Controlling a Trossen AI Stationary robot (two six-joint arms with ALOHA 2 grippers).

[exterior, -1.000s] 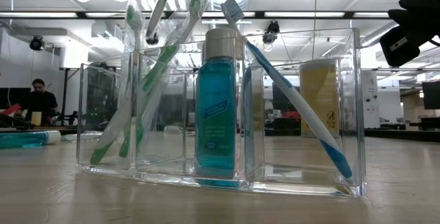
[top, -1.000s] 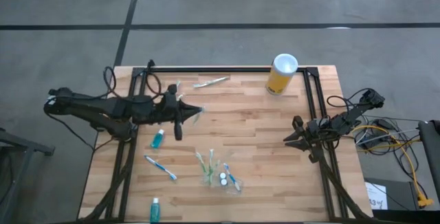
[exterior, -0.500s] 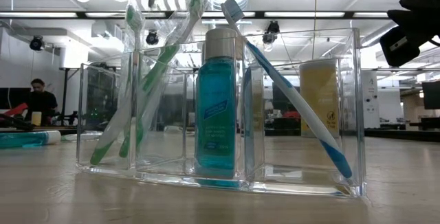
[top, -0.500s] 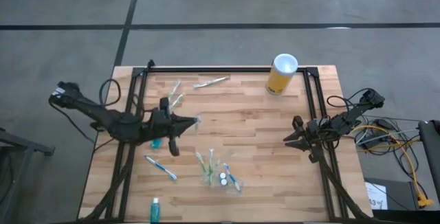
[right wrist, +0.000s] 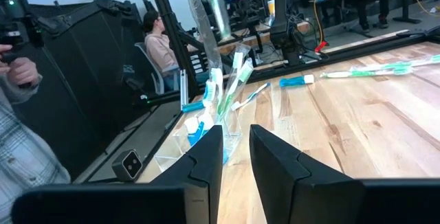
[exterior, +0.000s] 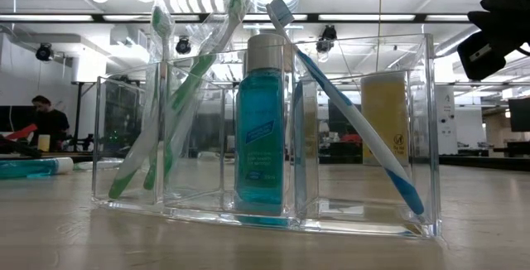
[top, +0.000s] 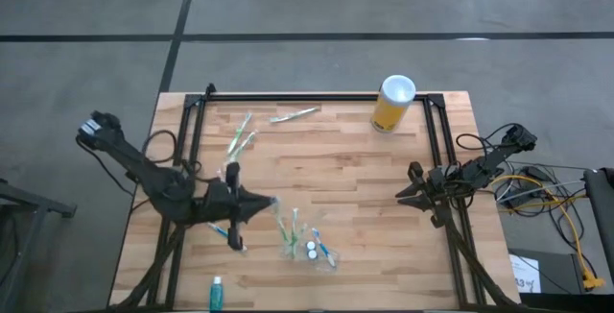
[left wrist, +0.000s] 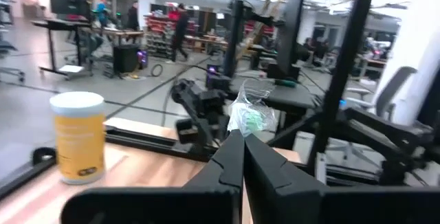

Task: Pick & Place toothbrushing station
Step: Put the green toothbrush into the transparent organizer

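Clear organizer: stands closest to the low camera, near the bench's front edge, upright on the wood; in the high view it sits at.
Inside the organizer: green-and-white toothbrushes lean in the left compartments, a teal tube with a white cap stands upright in the middle one, and a blue-and-white toothbrush leans in the right one.
Loose teal tube: lies on the bench at the front left corner, apart from the organizer.
Left gripper: hangs just left of the organizer, fingers pressed together on a wrapped green toothbrush whose crinkled clear wrapper sticks out past the fingertips in the left wrist view.
Loose blue toothbrush: lies partly under the left gripper, near the front left.
Right gripper: waits at the bench's right side, well apart from the organizer, fingers slightly spread and empty.
Wrapped toothbrushes: two lie side by side toward the back left.
Another toothbrush: lies near the back edge.
Yellow can: stands upright at the back right, white top up.
Room: a seated person shows beyond the bench in the right wrist view.
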